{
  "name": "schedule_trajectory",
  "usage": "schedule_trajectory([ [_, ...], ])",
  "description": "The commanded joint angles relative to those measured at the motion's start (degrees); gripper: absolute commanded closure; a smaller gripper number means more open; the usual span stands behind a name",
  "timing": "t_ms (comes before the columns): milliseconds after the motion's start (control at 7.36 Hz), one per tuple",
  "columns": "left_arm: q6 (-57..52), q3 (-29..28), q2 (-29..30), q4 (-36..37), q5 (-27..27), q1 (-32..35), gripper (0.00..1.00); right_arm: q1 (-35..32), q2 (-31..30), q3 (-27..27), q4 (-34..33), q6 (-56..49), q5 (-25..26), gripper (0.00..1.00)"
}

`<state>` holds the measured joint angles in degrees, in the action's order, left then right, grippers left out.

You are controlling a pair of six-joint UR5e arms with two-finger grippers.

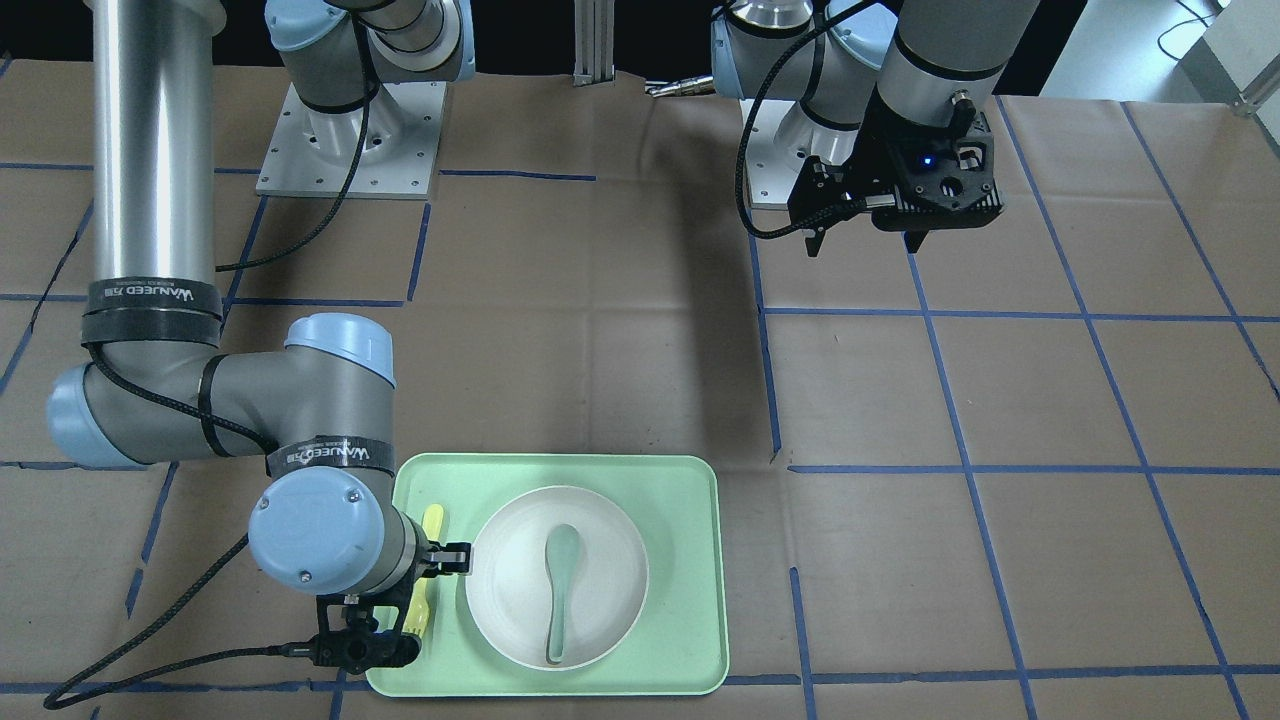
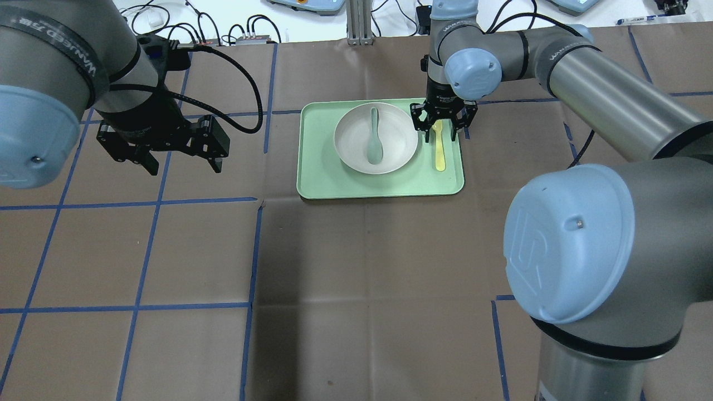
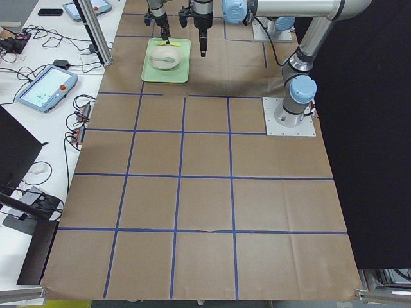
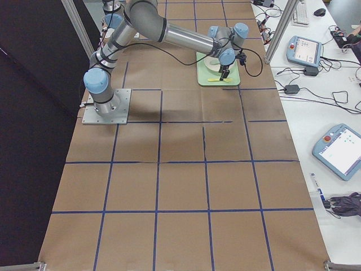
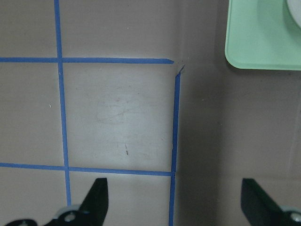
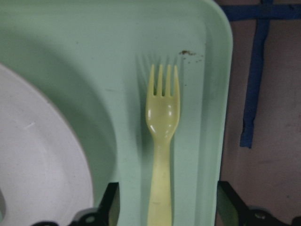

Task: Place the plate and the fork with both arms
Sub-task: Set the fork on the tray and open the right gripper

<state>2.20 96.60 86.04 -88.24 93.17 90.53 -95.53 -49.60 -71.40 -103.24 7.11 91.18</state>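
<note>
The off-white plate (image 2: 398, 139) sits in the middle of a pale green tray (image 2: 323, 178) and holds a grey-green spoon (image 2: 374, 139). The pale yellow fork (image 2: 439, 153) lies flat on the tray between the plate and the tray's rim. My right gripper (image 2: 444, 125) is open and points down over the fork's handle. In the right wrist view the fork (image 6: 162, 117) runs between the two fingers, which stand apart from it. My left gripper (image 2: 181, 161) is open and empty, above bare table to the left of the tray.
The table is covered in brown paper with a grid of blue tape lines (image 2: 253, 250). In the left wrist view a tray corner (image 5: 258, 42) shows at top right. Operator desks with pendants and cables border the table ends (image 3: 45, 90).
</note>
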Motion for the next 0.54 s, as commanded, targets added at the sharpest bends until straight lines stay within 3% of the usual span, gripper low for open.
schedule_trajectory([
  [0,0.0,0.1,0.0,0.0,0.0,0.0,0.00,0.4,-5.4,-0.4,3.5,-2.0,0.1,0.00],
  [136,0.0,0.0,0.1,0.0,0.0,0.0,0.00,1.3,-8.7,-2.1,5.0,-4.2,0.3,0.00],
  [407,0.0,0.1,0.1,0.0,0.0,0.0,0.00,4.7,-19.5,-11.0,5.3,-7.4,0.3,0.00],
])
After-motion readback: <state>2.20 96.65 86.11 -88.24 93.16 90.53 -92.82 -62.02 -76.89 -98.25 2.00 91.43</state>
